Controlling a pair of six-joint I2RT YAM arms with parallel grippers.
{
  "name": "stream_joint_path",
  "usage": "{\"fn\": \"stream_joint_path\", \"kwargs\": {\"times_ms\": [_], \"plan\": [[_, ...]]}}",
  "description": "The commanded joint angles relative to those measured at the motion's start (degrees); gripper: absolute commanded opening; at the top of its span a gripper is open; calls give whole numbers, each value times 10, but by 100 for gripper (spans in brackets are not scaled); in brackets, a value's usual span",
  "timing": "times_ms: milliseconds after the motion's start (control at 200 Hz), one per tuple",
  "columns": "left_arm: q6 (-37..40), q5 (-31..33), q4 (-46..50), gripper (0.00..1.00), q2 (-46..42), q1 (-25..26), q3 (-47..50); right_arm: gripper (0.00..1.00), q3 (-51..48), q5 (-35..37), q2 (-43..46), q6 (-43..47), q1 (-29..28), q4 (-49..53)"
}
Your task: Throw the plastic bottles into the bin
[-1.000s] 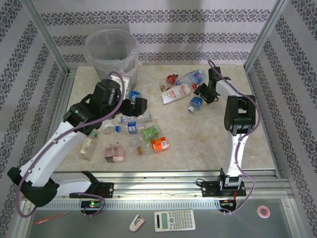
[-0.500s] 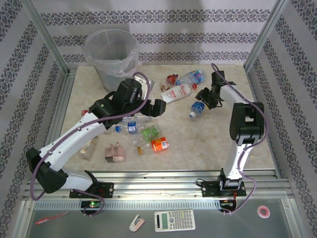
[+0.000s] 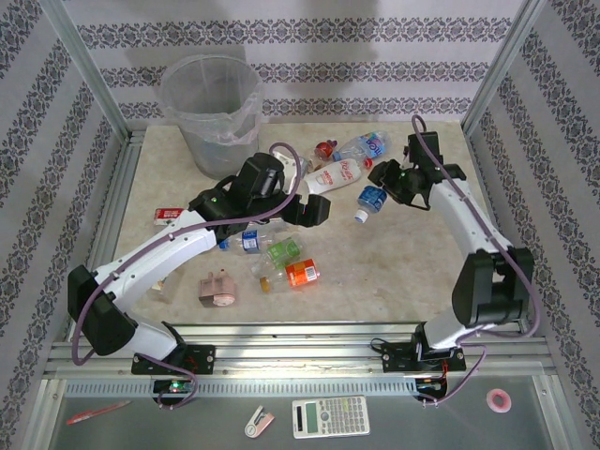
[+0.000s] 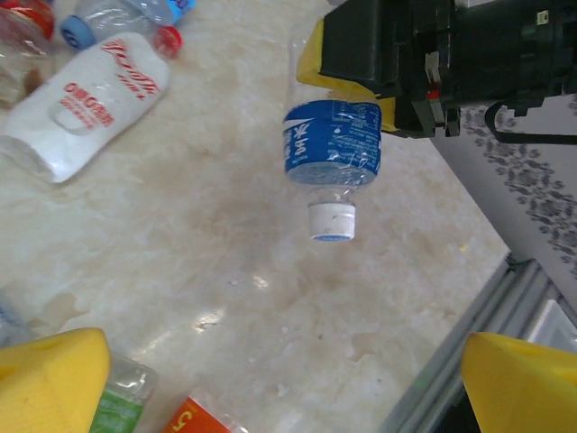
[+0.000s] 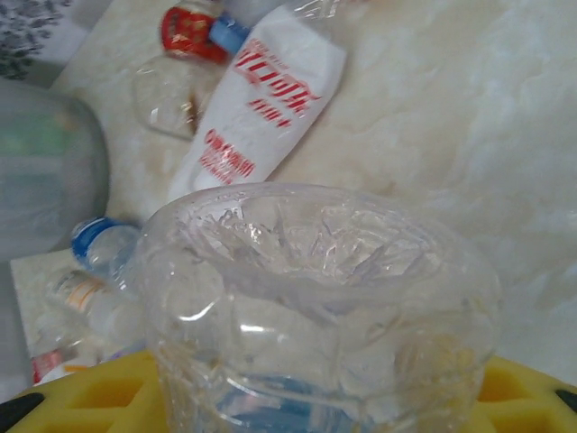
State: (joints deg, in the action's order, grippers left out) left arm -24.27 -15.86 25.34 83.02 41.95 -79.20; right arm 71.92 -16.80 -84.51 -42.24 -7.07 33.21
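My right gripper is shut on a clear plastic bottle with a blue label. In the left wrist view that bottle hangs cap down above the table from the right gripper. Its clear base sits between my yellow pads. My left gripper hovers open over the table's middle, its yellow fingertips wide apart with nothing between them. More plastic bottles lie around: a white-labelled one, a green one, an orange one. The bin stands at the back left.
A pink lumpy object lies near the front left of the table. A small red item rests by the left edge. Metal frame posts and patterned walls enclose the table. A metal rail runs along the table's edge.
My left arm has swung right, away from the bin, to the table's middle. My right gripper has closed further on the blue-labelled bottle and lifted it up.
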Motion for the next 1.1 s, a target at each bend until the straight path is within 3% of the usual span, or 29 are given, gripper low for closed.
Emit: {"fn": "stream_joint_path", "kwargs": {"times_ms": [0,290,455,669,1099], "plan": [[-12,-67,-49,100,4,5,5,46,-19,38,53,-38,-36,11],[-34,-135,-78,100,5,-13,39,46,-49,137,143,-89,-155,19],[-59,-167,-129,100,9,-13,64,46,-52,156,158,-95,-198,18],[-88,-190,-170,100,14,-9,106,46,-59,162,164,-102,-222,14],[-88,-191,-155,100,25,1,111,45,-89,153,177,-132,-271,-14]]}}
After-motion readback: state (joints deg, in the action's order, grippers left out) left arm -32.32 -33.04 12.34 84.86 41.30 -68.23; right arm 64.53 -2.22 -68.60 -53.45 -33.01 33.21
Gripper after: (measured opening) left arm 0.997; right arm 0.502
